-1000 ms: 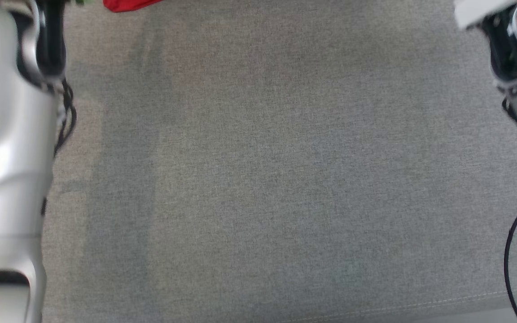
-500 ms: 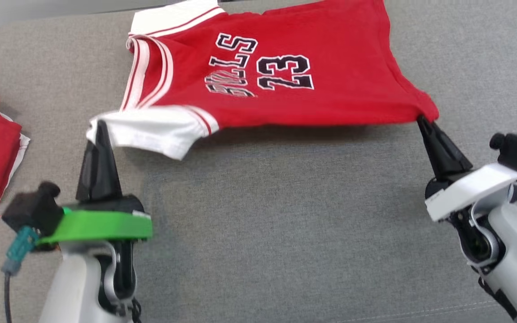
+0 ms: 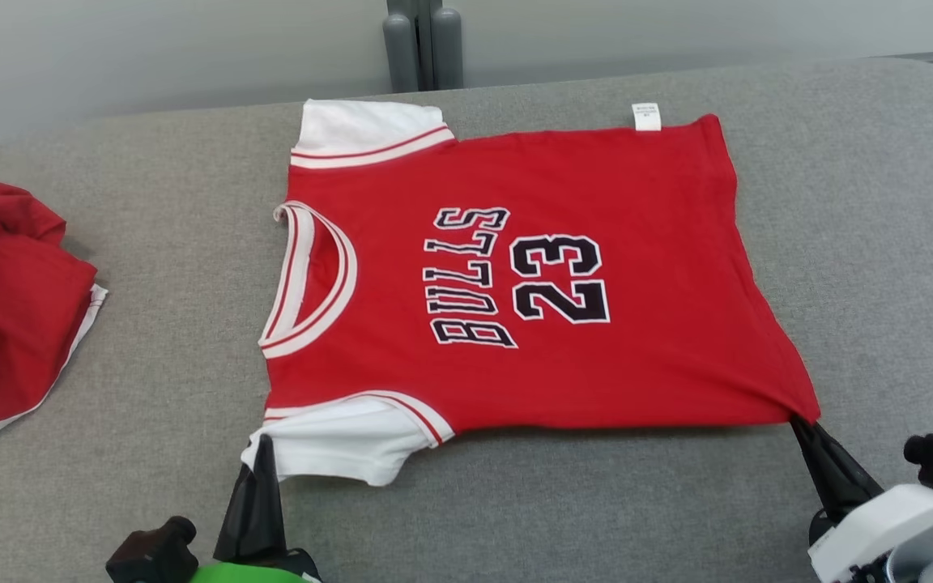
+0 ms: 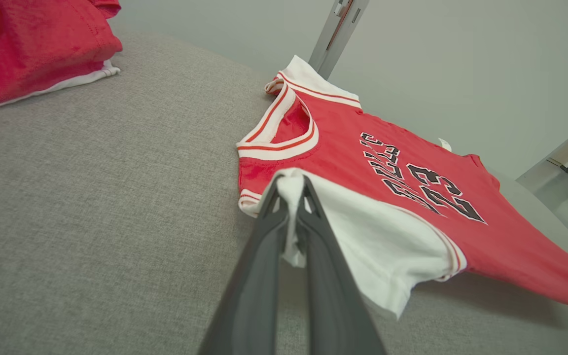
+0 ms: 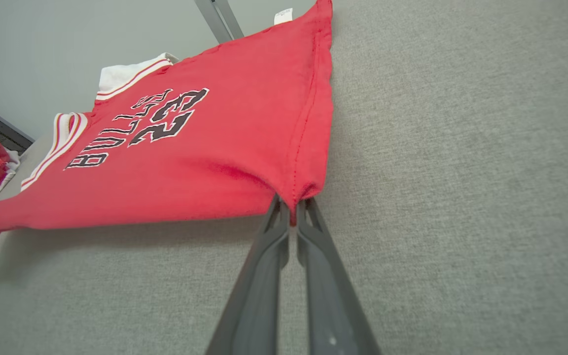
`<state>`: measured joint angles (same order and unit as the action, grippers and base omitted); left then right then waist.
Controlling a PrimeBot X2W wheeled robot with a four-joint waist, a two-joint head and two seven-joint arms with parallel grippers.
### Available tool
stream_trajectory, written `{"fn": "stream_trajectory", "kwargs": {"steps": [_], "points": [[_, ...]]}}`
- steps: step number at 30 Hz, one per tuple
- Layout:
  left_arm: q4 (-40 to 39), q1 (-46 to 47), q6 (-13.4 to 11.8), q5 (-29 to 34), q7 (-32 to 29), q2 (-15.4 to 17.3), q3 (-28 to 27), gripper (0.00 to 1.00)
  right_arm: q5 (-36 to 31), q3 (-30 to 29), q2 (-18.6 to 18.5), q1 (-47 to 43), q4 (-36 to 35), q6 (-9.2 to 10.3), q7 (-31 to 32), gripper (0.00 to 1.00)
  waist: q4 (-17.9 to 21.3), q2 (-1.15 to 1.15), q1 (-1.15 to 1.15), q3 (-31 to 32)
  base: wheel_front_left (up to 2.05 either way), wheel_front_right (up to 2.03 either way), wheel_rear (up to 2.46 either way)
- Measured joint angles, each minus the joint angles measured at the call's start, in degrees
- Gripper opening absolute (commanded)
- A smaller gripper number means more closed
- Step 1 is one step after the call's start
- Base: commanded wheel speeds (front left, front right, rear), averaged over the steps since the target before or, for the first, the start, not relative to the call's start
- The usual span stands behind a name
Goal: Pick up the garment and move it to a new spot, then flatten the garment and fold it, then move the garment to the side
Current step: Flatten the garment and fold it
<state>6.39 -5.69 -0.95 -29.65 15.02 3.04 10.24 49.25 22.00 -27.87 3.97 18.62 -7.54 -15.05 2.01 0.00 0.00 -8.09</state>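
One grey fabric-covered tabletop (image 3: 151, 348) spans the head view. Across the centre of the frame lies the garment (image 3: 636, 340), a red jersey printed BULLS 23, its neck toward the left. At the far left edge sits a crumpled red cloth (image 3: 5, 324). At lower left, the left gripper (image 3: 263, 450) is clamped on the near white sleeve (image 3: 337, 441). At lower right, the right gripper (image 3: 800, 424) pinches the hem corner, raised slightly. A small white label (image 3: 646, 116) sticks out at the garment's top edge.
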Motion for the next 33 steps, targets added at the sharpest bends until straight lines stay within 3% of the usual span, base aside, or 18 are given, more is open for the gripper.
{"fn": "stream_trajectory", "kwargs": {"steps": [7,15,26,33], "points": [[1.02,-0.77,0.53,1.02,0.0,-0.15,1.59,0.0,-0.29,-3.9,-0.16,-5.89,-0.01,-0.01,0.42,0.0,-1.14,0.0,0.0,1.23,0.0,0.0,0.0],[1.96,0.41,1.56,2.8,0.01,-0.07,1.58,0.0,-2.02,-4.57,1.69,-4.42,-1.6,0.0,2.29,0.0,-0.06,0.0,0.0,0.88,0.0,0.0,0.0],[5.97,12.55,4.97,6.11,-2.32,2.47,5.34,0.0,-2.54,-4.68,2.59,2.13,-2.41,0.01,6.25,0.0,1.26,0.0,0.0,-0.86,0.0,0.0,0.0],[13.58,23.06,6.59,6.48,-3.15,4.2,5.87,0.0,-1.88,-4.38,3.0,9.12,-0.49,0.01,8.69,0.0,1.57,0.0,0.0,-3.35,0.0,0.0,0.0]]}}
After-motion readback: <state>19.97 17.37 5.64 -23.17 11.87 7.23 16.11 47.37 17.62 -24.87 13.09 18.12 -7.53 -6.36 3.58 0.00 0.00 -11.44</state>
